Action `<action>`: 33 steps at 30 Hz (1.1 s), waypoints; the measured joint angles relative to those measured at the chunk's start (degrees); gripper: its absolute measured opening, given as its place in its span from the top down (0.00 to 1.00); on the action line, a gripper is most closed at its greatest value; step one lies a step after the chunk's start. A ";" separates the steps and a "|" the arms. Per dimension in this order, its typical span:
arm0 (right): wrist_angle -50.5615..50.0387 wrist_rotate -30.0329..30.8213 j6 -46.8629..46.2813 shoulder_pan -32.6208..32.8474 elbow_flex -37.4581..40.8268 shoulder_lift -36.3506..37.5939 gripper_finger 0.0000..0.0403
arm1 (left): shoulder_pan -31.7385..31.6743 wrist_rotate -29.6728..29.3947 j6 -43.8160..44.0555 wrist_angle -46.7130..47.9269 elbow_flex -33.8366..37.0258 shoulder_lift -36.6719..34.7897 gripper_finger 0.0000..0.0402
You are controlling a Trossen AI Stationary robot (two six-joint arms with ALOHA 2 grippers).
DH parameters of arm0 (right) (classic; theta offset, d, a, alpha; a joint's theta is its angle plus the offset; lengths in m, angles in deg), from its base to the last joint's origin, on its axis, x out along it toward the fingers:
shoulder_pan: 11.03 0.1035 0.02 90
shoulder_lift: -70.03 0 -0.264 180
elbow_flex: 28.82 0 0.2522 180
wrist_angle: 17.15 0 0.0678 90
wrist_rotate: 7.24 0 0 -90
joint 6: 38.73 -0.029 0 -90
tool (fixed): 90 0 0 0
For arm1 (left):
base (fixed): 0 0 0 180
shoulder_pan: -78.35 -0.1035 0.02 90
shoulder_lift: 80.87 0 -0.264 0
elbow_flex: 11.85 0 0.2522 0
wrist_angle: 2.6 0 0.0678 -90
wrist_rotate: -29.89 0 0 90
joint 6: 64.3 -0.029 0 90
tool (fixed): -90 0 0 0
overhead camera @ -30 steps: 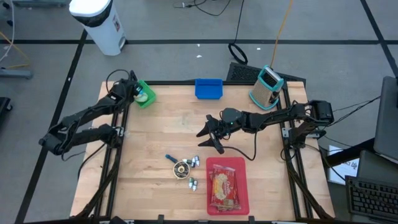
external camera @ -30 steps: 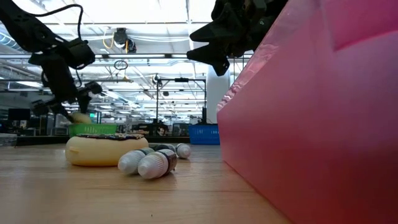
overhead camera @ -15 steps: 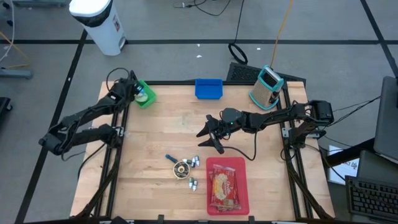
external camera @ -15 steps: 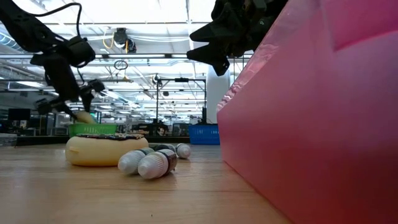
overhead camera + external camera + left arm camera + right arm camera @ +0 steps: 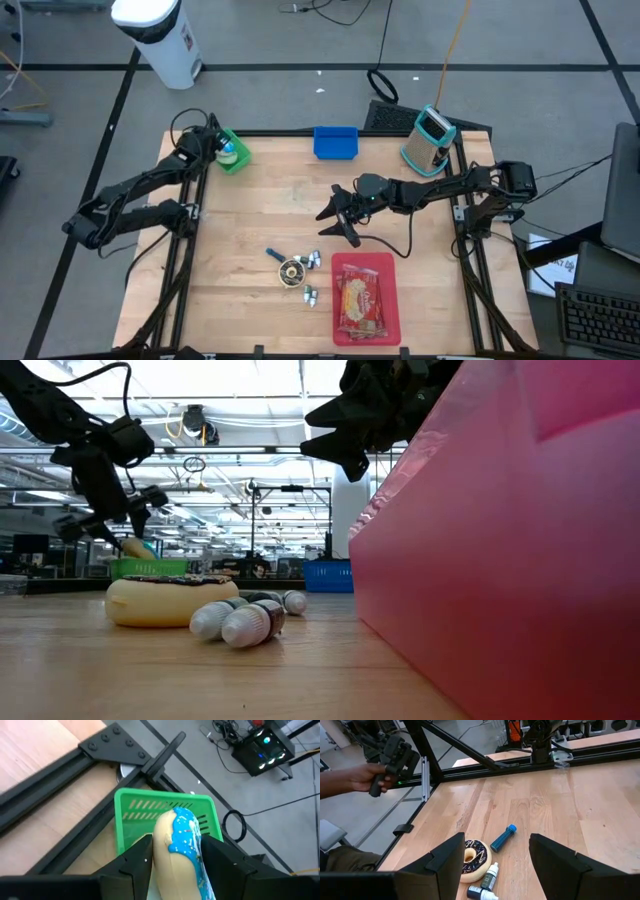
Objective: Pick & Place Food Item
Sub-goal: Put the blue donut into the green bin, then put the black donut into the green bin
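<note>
A beige pastry with blue sprinkled icing [image 5: 180,845] hangs over the green basket [image 5: 165,805] at the table's far left corner, with my left gripper [image 5: 222,150] shut on it. In the low view the pastry [image 5: 135,547] sits just above the basket [image 5: 150,568]. My right gripper [image 5: 330,222] hovers open above the table's middle, nothing between its fingers [image 5: 450,860]. A chocolate doughnut [image 5: 292,270] lies flat on the wood, near the front. My left gripper pinches the pastry between its two fingers, one on the plain beige side [image 5: 159,851] and one on the blue iced side [image 5: 196,851]. The fingers slant downward toward the far left corner. The pastry stands on edge, lifted clear above the basket.
Small bottles [image 5: 312,262] and a blue tube [image 5: 503,837] lie around the chocolate doughnut. A red tray [image 5: 388,300] holding a packaged food sits near the front. A blue bin [image 5: 335,142] and a teal device [image 5: 430,138] stand at the far edge. A person's hand [image 5: 357,777] holds a controller beyond the table.
My left gripper has tipped a little over the green basket, turning the pastry so more of its blue icing faces up; it stays held and clear of the basket.
</note>
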State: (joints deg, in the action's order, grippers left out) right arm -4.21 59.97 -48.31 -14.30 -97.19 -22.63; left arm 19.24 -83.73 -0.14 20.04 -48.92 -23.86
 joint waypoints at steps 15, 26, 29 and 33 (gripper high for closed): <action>-0.05 0.00 0.00 0.00 0.00 0.02 0.48 | 0.23 -2.43 -1.37 -3.59 0.02 -2.27 0.59; -1.72 0.09 2.02 0.00 0.02 0.00 0.48 | 0.37 1.16 -11.41 -7.42 0.00 -12.64 0.59; -1.75 0.11 2.99 0.00 0.00 0.02 0.48 | 0.99 8.26 -13.91 -7.75 0.00 -14.87 0.59; -1.75 0.13 4.19 0.00 0.00 0.00 0.48 | 3.63 17.34 -17.42 -7.88 0.00 -17.29 0.59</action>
State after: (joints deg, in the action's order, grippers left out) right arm -5.96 60.10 -44.12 -14.30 -97.19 -22.63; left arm 22.86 -66.39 -17.56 12.16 -48.92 -41.15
